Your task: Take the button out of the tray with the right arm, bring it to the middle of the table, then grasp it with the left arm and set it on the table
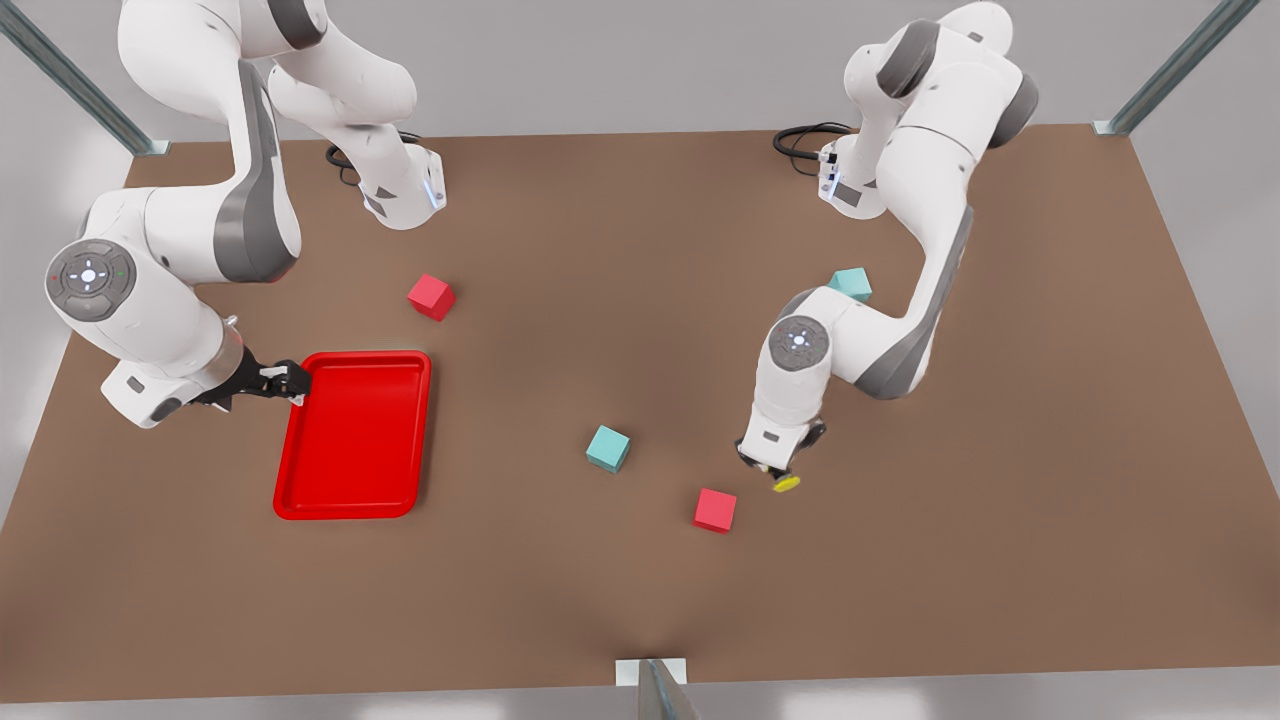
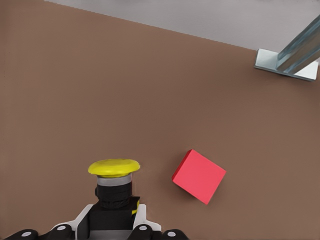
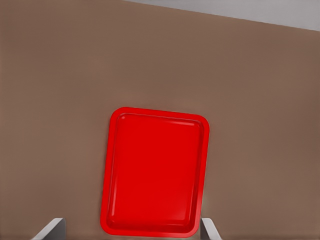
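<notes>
The button (image 1: 787,483), with its yellow domed cap, sits sideways at the tip of my left gripper (image 1: 775,470), low over the brown table (image 1: 600,300) right of centre in the front view. In the left wrist view the gripper (image 2: 112,220) is shut on the button (image 2: 114,170) by its dark body. My right gripper (image 1: 290,380) hovers at the far corner of the red tray (image 1: 352,514), on the front view's left. It is open, and its fingertips (image 3: 52,227) stand wide apart at the far end of the tray (image 3: 106,175), which holds nothing.
A red cube (image 1: 715,510) (image 2: 199,176) lies close beside the held button. A teal cube (image 1: 608,448) sits mid-table, another teal cube (image 1: 851,284) behind the left arm, and a second red cube (image 1: 431,297) beyond the tray. A metal post (image 1: 655,690) stands at the front edge.
</notes>
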Tool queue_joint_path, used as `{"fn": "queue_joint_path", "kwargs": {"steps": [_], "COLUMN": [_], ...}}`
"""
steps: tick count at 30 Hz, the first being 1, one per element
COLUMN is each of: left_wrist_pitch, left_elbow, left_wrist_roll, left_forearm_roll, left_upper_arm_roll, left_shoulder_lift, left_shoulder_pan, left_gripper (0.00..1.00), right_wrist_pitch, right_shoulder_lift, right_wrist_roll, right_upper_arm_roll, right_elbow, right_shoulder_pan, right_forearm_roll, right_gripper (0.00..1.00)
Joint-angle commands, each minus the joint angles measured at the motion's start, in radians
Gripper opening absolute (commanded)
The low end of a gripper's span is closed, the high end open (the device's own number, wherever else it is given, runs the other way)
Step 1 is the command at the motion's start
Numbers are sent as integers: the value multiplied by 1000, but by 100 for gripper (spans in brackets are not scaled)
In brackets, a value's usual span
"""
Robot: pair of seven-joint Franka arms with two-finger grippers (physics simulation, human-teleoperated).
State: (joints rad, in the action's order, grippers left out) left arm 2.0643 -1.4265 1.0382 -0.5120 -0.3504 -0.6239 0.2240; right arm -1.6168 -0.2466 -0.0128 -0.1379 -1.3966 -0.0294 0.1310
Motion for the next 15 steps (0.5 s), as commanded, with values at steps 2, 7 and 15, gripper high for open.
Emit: {"fn": "queue_joint_path", "kwargs": {"steps": [2, 7, 15], "left_wrist_pitch": [-115, -110, -99], "left_elbow": [3, 41, 121], "left_wrist_roll": [1160, 1418, 1669], "left_forearm_roll": [-240, -174, -49], "left_upper_arm_roll": [217, 464, 706], "left_shoulder_lift": [-40, -157, -344], "left_shoulder_pan": [198, 377, 578], "left_gripper": [46, 46, 46], "right_wrist_pitch": [-2, 15, 51], "right_shoulder_lift": [-3, -7, -3], "right_wrist_roll": [13, 13, 11], "right_upper_arm_roll": [0, -12, -20], "right_elbow": [2, 11, 16], "right_shoulder_pan": [2, 28, 94], "right_forearm_roll": [-1, -1, 7], "right_gripper": [100, 100, 100]}}
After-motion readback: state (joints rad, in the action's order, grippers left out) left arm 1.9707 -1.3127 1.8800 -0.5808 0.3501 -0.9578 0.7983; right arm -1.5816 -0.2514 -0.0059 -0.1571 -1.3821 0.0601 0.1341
